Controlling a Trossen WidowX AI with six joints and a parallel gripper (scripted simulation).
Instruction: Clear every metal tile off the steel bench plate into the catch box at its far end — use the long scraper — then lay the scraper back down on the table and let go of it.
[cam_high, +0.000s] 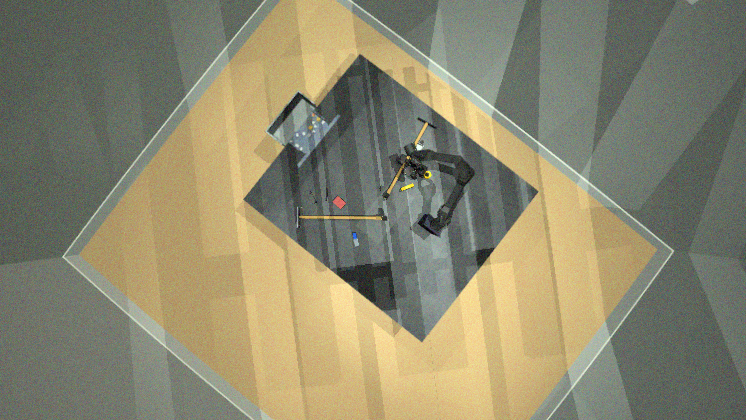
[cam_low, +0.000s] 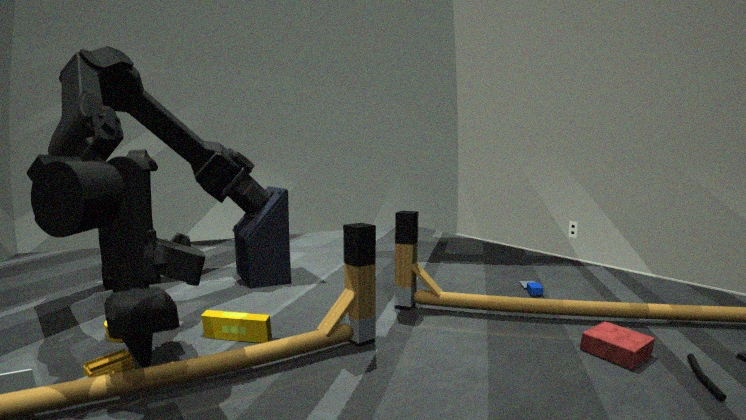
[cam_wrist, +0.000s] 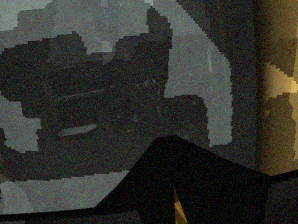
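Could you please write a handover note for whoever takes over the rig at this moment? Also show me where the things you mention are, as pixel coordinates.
Gripper (cam_high: 409, 152) (cam_low: 143, 362) (cam_wrist: 166, 145): shut, nothing visible in it, low beside the pole of one long wooden-handled tool (cam_high: 395, 179) (cam_low: 234, 360) (cam_wrist: 280, 115).
A second long wooden-handled tool (cam_high: 341, 217) (cam_low: 574, 304) lies apart; I can't tell which is the scraper.
Small white and orange pieces (cam_high: 310, 127) show at the pale open-topped box (cam_high: 283, 112).
Done: neither tool is held; clearing can't be confirmed.
Left: check for tiles outside the box; if any, probably pick up the scraper, sweep, lay it down, release.
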